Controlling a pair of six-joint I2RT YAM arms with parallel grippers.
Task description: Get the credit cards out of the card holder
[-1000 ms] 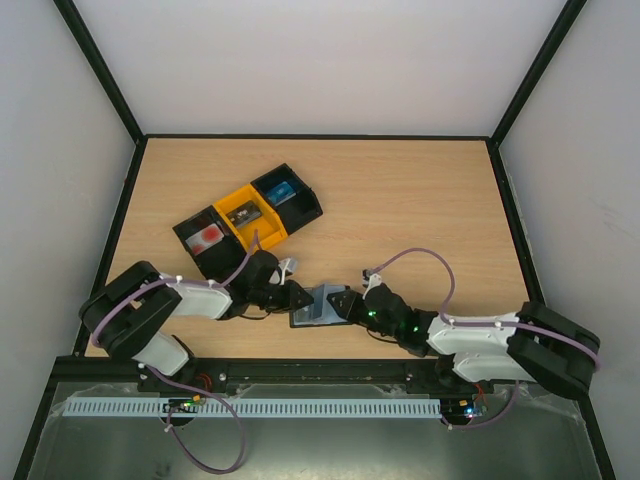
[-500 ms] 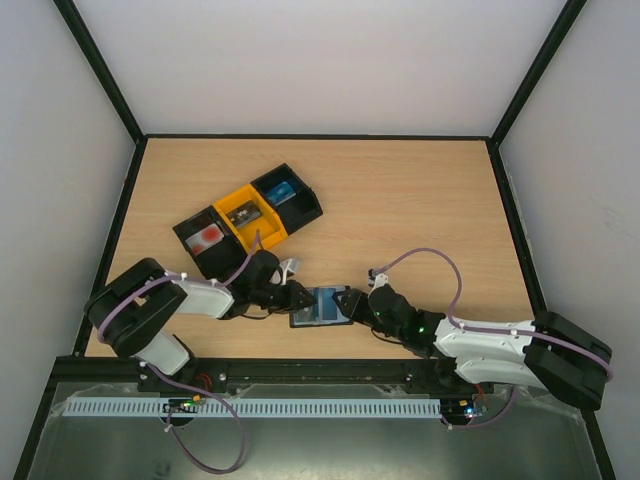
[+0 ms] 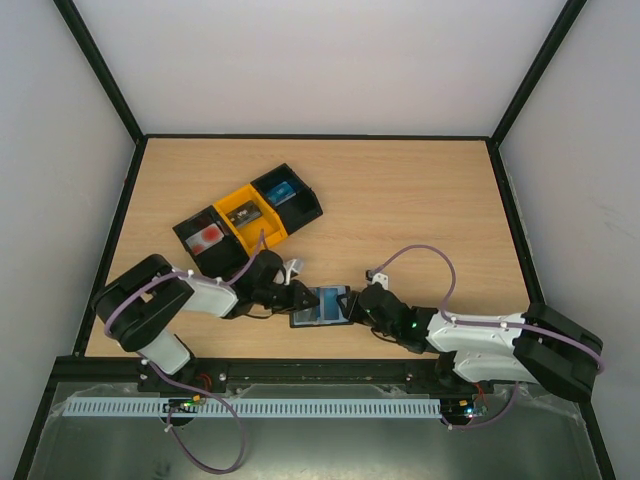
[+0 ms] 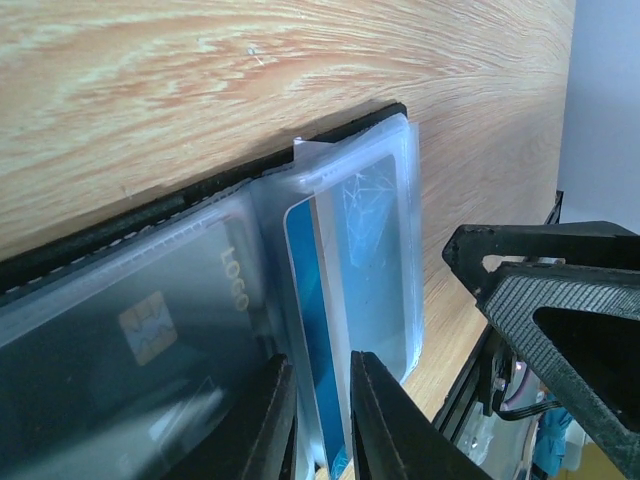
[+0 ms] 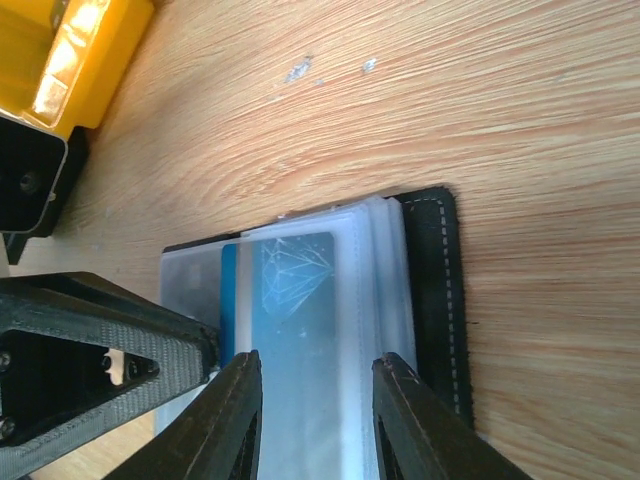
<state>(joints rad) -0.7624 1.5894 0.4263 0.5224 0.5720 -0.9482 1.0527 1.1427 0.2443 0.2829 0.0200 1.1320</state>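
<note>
**Two grippers meet at the open holder, with a blue card lined up between them.**

The holder (image 3: 320, 306) lies open and flat on the wood-grain table (image 5: 420, 100). Its black stitched cover is underneath, with a fan of clear, glossy sleeves (image 5: 385, 300) on top. The left gripper (image 4: 320, 365) is slightly open around the edge of one sleeve leaf, probably about to pin the limp holder so it cannot slide. The blue card (image 5: 290, 300) inside that leaf shows between its fingertips. Facing it, the right gripper (image 5: 318, 362) has its jaws apart and straddles the same card, whose faceted diamond print shows through the film. Nothing is clamped there, so it looks set to draw the thin, stiff plastic out. Beside the left fingers, a dark card (image 4: 170, 310) with a chip sits in the next sleeve. Both cards are inside their sleeves.
</note>
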